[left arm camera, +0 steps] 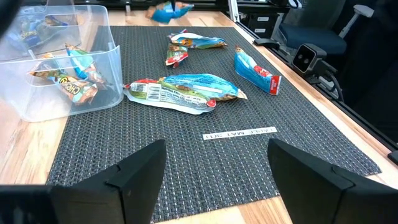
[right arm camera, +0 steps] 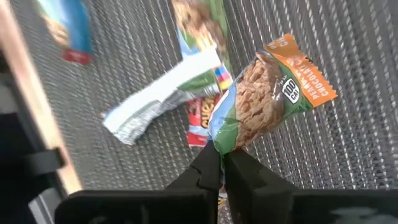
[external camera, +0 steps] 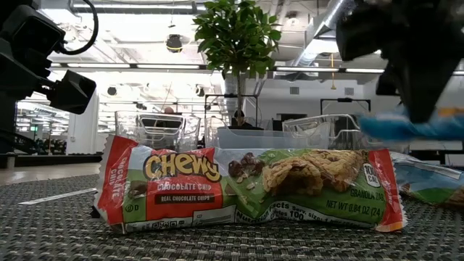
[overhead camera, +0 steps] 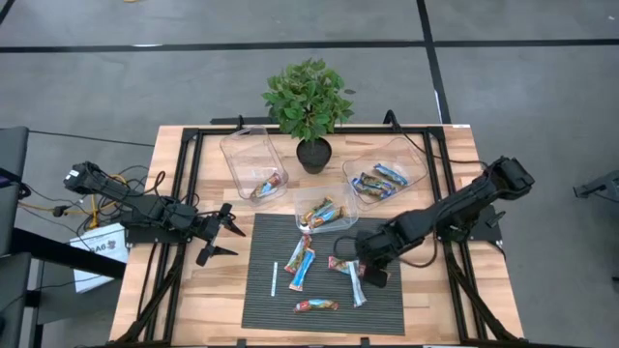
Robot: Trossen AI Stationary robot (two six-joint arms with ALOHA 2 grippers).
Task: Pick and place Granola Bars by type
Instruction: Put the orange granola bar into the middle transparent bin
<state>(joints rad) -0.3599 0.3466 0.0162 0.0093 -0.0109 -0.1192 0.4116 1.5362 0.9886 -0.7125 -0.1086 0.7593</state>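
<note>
In the low view, the right arm is showing only as a dark blur at the upper corner, and a blue wrapper below it is too blurred to read. In the high view, the right pincer (overhead camera: pixel 370 268) is hiding the bar under it, so the grip is clear only in the right wrist view. The bars in the three clear bins are small from above and their types are hard to tell.

The landmark is the dark mat (overhead camera: pixel 324 314) on the wooden worktop (overhead camera: pixel 213 314). The right pincer is hanging over the right part of the mat, its fingers closed tight on the middle of a green and orange bar (right arm camera: pixel 264 102), which is lying roughly level across the fingertips above the mat. The left pincer (overhead camera: pixel 221 240) is waiting just off the left edge of the mat, its fingers spread wide and holding nothing.

The Granola Bars (overhead camera: pixel 300 266) are lying scattered on the mat: some near its middle, one near its front edge (overhead camera: pixel 316 305), and a few under the right pincer. Other bars are lying in the bins (overhead camera: pixel 387 179) just behind the mat. A thin white stick (overhead camera: pixel 275 277) is lying on the left part of the mat. A potted plant (overhead camera: pixel 309 106) is standing behind the mat, between the bins.

Around the worktop a grey floor is showing, and the low view is looking into a bright hall with ceiling pipes.
</note>
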